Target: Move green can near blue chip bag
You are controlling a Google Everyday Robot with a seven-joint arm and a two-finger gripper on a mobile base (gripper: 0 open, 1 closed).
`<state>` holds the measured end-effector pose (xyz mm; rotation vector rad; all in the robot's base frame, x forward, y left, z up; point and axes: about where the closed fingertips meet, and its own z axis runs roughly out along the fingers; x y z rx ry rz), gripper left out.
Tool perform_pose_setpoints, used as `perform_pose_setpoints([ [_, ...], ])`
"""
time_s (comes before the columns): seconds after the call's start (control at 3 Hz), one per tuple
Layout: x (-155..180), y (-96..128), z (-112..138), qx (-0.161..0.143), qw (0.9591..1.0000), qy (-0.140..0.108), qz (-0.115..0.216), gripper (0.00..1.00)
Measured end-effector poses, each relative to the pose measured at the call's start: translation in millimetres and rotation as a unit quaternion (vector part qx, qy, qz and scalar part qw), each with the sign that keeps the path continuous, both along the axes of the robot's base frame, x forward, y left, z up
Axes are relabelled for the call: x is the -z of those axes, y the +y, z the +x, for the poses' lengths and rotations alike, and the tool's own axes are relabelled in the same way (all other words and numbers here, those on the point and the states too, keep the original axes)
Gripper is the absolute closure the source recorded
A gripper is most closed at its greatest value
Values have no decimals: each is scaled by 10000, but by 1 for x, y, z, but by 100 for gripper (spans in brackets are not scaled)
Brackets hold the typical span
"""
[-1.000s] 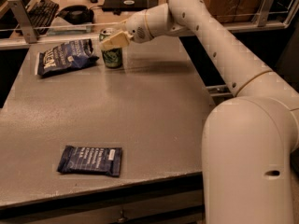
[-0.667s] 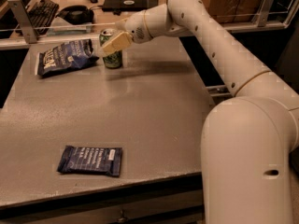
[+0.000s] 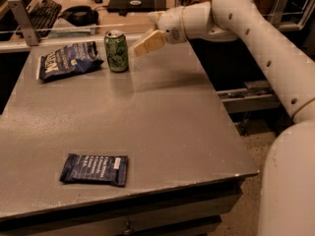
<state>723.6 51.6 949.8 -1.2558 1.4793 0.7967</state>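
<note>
A grey surface (image 3: 162,132) fills most of the frame; behind it, upper left, a desk (image 3: 93,19) carries a keyboard (image 3: 43,8) (dim, warm light). Speckled floor (image 3: 243,213) lower right. The gripper (image 3: 142,45) hangs upper middle.

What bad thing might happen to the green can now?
The hand hangs just right of the green can, not touching it. A sideways swing might knock the upright can over onto the blue chip bag beside it. The can also stands towards the far edge of the table, so a bump might roll it off.
</note>
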Motion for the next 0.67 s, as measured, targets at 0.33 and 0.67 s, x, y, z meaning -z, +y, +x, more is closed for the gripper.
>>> perform_pose_setpoints([
  [0.33,-12,-57,-29,269,9988,-235,342,0],
  [0.67,-10,-98,-33,538,9976,-273,341,0],
])
